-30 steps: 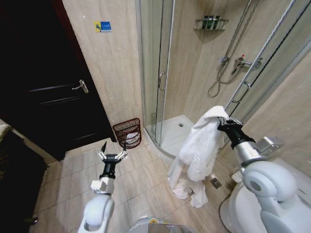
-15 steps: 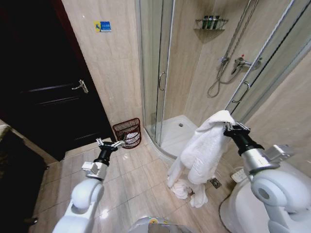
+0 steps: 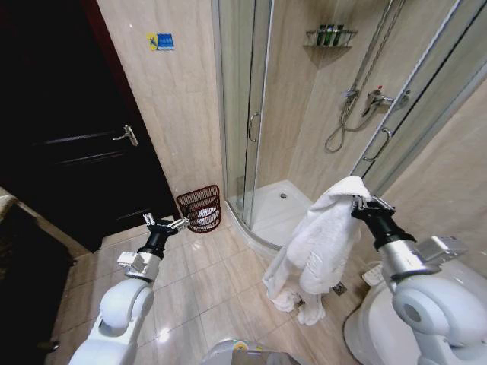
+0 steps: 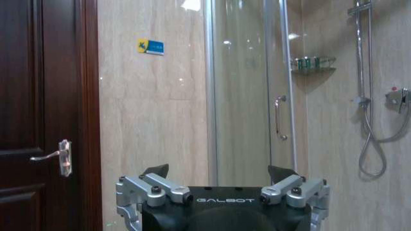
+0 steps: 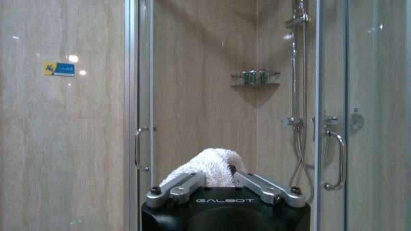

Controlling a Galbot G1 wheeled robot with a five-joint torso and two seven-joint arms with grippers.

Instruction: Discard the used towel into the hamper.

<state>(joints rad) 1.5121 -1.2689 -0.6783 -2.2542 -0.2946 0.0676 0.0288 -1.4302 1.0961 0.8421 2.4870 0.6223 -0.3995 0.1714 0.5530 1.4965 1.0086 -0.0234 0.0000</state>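
White terry cloth, thick & soft: the towel (image 3: 319, 236) hangs from the right gripper (image 3: 364, 204), which is clamped on a bunched fold near its top edge. In the right wrist view the jaws close on a rounded hump of towel (image 5: 209, 168). It droops in long folds in front of the shower tray (image 3: 278, 209), w/ the low end pooled on the floor tiles (image 3: 221, 277).

Handling, as a judgement: light if dry, noticeably heavier if damp; limp, no stiffness at all, so it'll swing & trail w/ any arm move. Not fragile, not slippery, the loops give good bite. A pinch on a gathered wad near the top looks like the right hold; a thin single layer could creep out.

The hamper (image 3: 201, 207) stands on the floor against the wall betw. the dark door (image 3: 84, 144) & the shower glass, well apart from the towel. Its mouth is small, so the dragging tail may catch the rim.

The left gripper (image 3: 162, 226) hovers near the hamper, fingers spread, holding nothing.
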